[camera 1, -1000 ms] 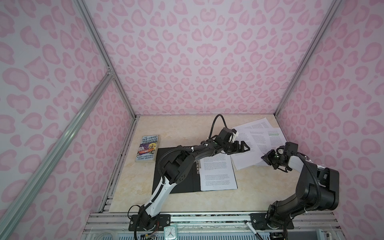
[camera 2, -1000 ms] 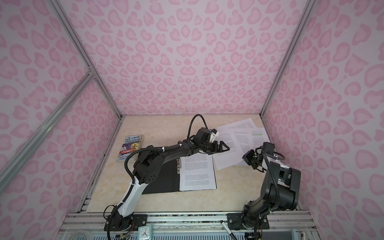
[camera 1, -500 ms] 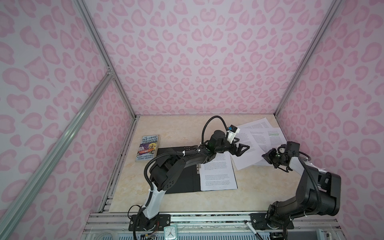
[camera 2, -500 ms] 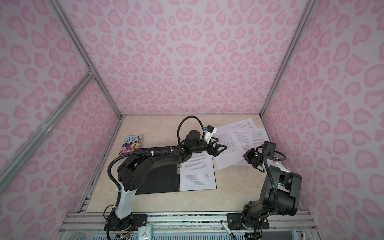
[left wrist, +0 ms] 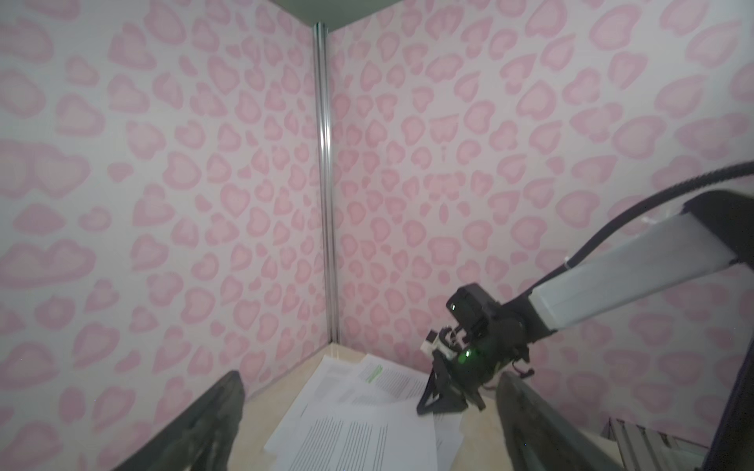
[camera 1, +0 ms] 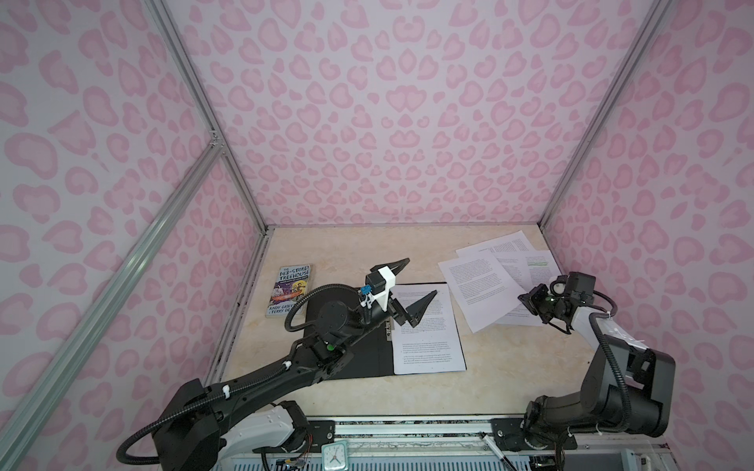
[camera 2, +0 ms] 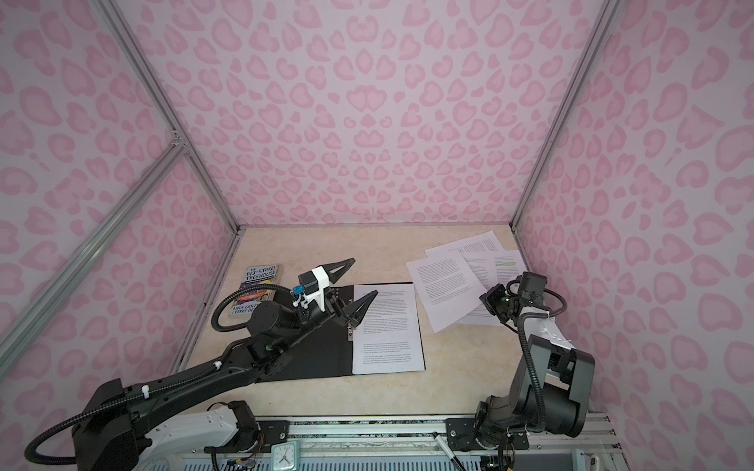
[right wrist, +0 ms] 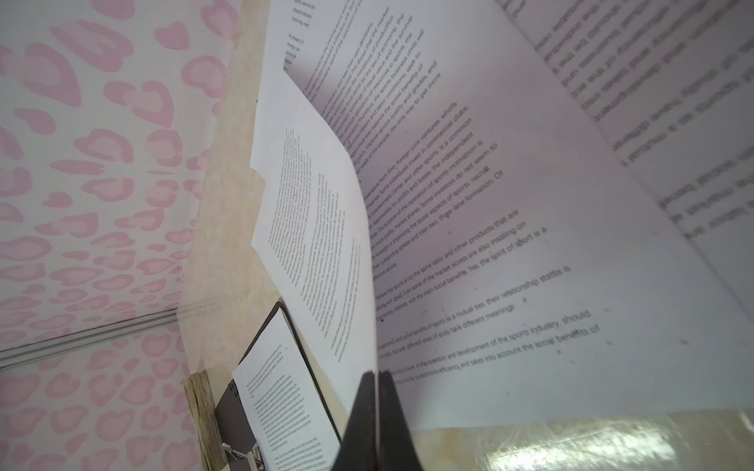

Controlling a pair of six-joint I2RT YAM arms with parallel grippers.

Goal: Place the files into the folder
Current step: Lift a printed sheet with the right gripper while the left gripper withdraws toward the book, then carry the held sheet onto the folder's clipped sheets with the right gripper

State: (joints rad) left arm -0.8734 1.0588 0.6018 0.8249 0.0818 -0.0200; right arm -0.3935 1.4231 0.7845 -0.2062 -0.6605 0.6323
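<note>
The black folder (camera 1: pixel 367 350) (camera 2: pixel 322 350) lies open on the table, and one of the files (camera 1: pixel 424 338) (camera 2: pixel 387 334) rests flat on its right half beside the metal clip (camera 1: pixel 387 326). My left gripper (camera 1: pixel 422 276) (camera 2: pixel 365 275) (left wrist: pixel 367 407) hangs open above the folder's far end, holding nothing. Several loose files (camera 1: pixel 481 285) (camera 2: pixel 444 289) lie fanned at the back right, one with a green line (camera 1: pixel 538 263) (left wrist: pixel 373 372). My right gripper (camera 1: pixel 526 299) (camera 2: pixel 485 299) (right wrist: pixel 377 379) is shut on the near edge of a sheet (right wrist: pixel 322 228), which curls upward.
A colourful paperback book (camera 1: pixel 290 293) (camera 2: pixel 257 285) lies left of the folder, near the left wall. Pink patterned walls close in the table on three sides. A small clock (camera 1: pixel 333 456) sits on the front rail.
My left arm has drawn back to the left, from the edge of the loose pile to above the folder, still open. The right gripper stays shut at the pile's near edge.
</note>
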